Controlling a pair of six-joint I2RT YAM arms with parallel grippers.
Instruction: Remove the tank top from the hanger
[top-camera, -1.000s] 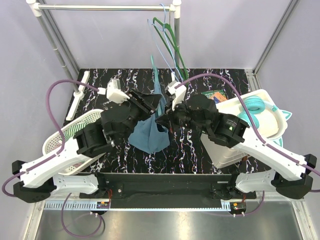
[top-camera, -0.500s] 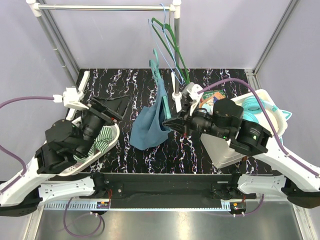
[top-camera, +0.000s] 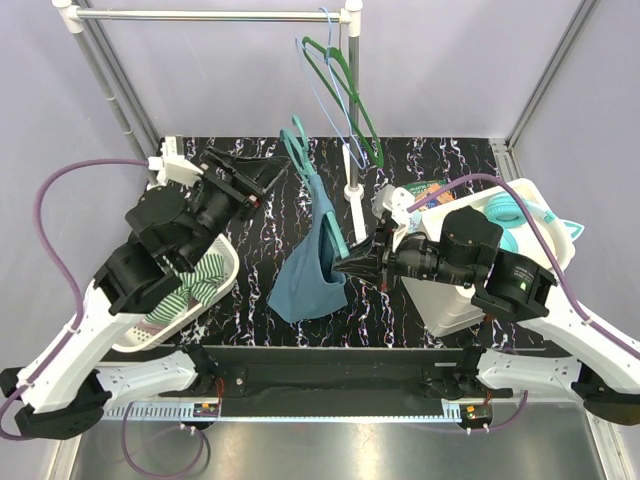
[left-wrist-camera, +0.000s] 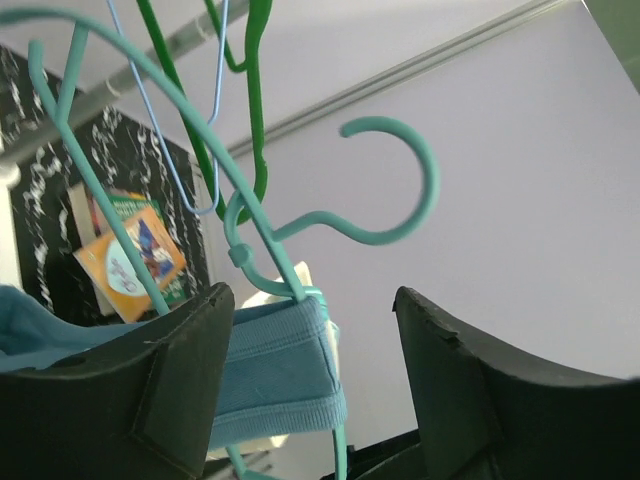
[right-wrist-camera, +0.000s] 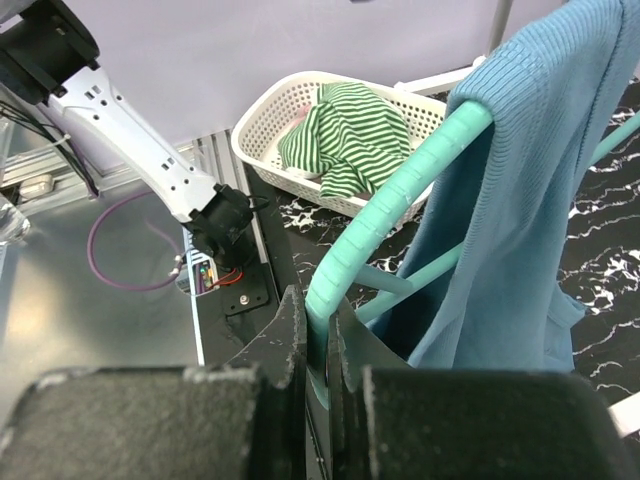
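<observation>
The blue tank top (top-camera: 308, 283) hangs on a teal hanger (top-camera: 327, 216) above the middle of the table. My right gripper (top-camera: 347, 268) is shut on the hanger's lower arm. In the right wrist view its jaws (right-wrist-camera: 322, 345) pinch the ribbed teal arm (right-wrist-camera: 400, 185), with the top (right-wrist-camera: 510, 220) draped over it. My left gripper (top-camera: 270, 180) is open beside the hanger's hook (top-camera: 297, 142). In the left wrist view the top's blue strap (left-wrist-camera: 270, 365) and the hanger's neck (left-wrist-camera: 262, 245) lie between my left gripper's (left-wrist-camera: 315, 345) spread fingers, close to the left finger (left-wrist-camera: 150, 400).
A white basket (top-camera: 223, 275) with a striped green cloth stands at the left. Green and blue hangers (top-camera: 345, 85) hang from the rail, with its upright pole (top-camera: 352, 165) behind the top. A white bin (top-camera: 445, 300) and a tray with teal rings (top-camera: 510, 220) sit at the right.
My left gripper has let go of the top, opened, swung out left and come up beside the hanger's hook. The right gripper has pulled the hanger nearer and slightly higher.
</observation>
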